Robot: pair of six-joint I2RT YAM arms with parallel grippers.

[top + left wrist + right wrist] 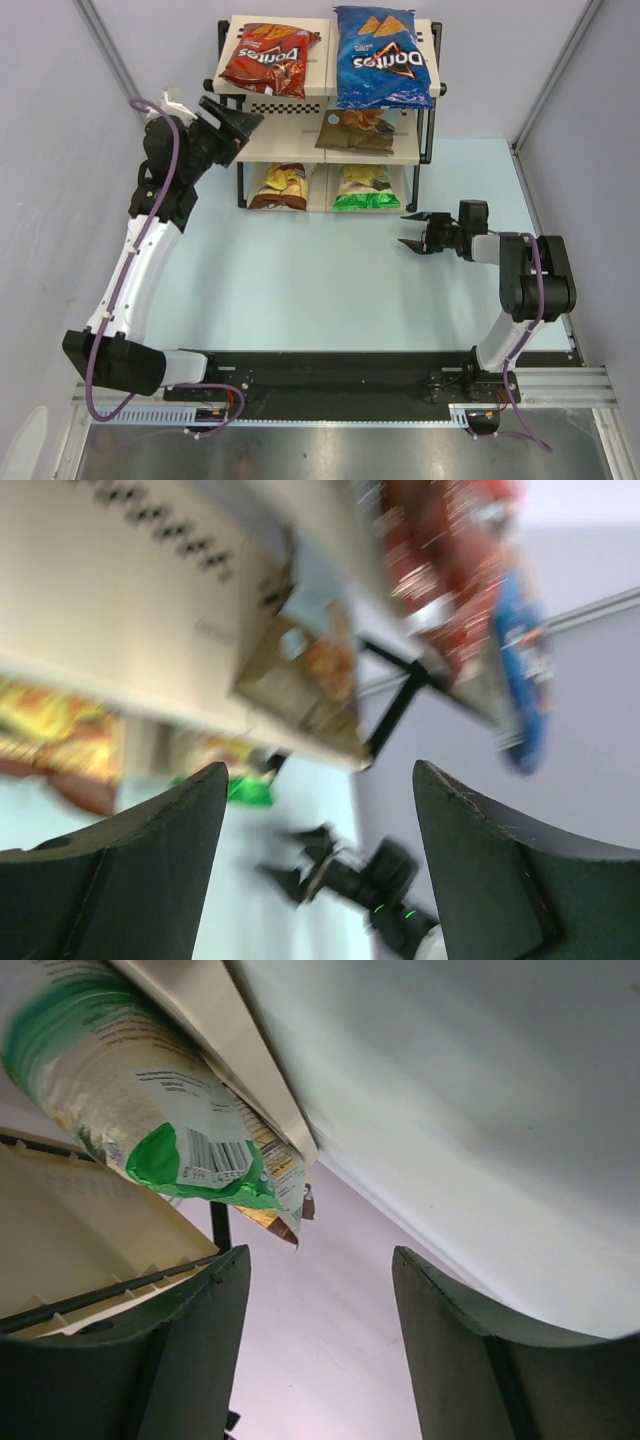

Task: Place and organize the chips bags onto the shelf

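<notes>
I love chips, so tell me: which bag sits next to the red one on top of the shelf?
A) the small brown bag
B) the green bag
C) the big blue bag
C: the big blue bag lies beside the red bag atop the shelf.

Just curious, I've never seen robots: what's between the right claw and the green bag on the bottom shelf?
Only bare table separates the right gripper from the green bag, clearest in the top view.
</notes>
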